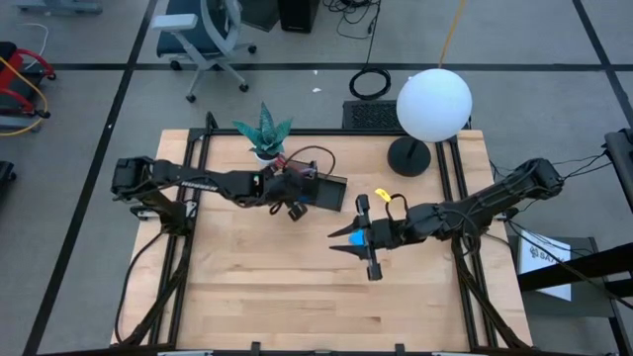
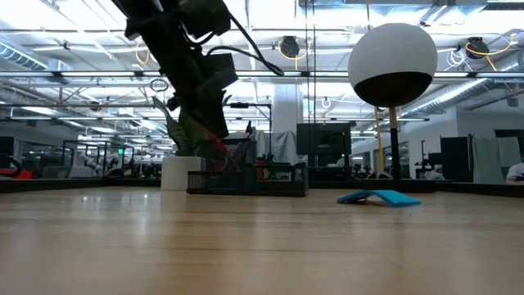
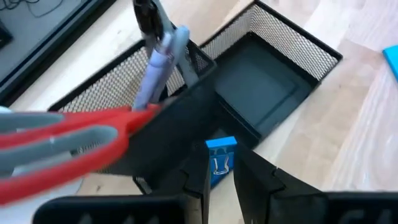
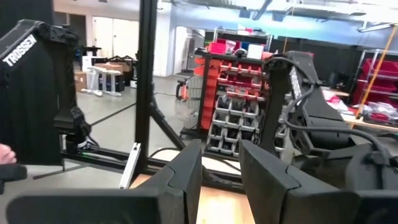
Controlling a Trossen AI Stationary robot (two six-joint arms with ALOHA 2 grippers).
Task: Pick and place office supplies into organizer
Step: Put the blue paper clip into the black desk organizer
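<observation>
High view: the left claw [image 1: 293, 201] hangs over the black wire-mesh organizer tray [image 1: 331, 194] at about eleven o'clock from the centre of the pale wooden surface [image 1: 267, 287]. The right claw [image 1: 348, 243] lies level near centre, its two fingers parted around nothing, with the bright blue square notepad [image 1: 372, 238] under the arm just behind them.

Low view: the notepad [image 2: 379, 197] lies flat on the surface at three o'clock from the organizer [image 2: 246, 176].

Left wrist view: the left claw [image 3: 219, 177] is closed on a tiny blue binder clip above the organizer [image 3: 267, 74]; red-handled scissors [image 3: 62, 143] and a purple pen [image 3: 155, 68] stand in its taller section.

Right wrist view: the right claw [image 4: 221, 171] points into the room, fingers apart and empty.
</observation>
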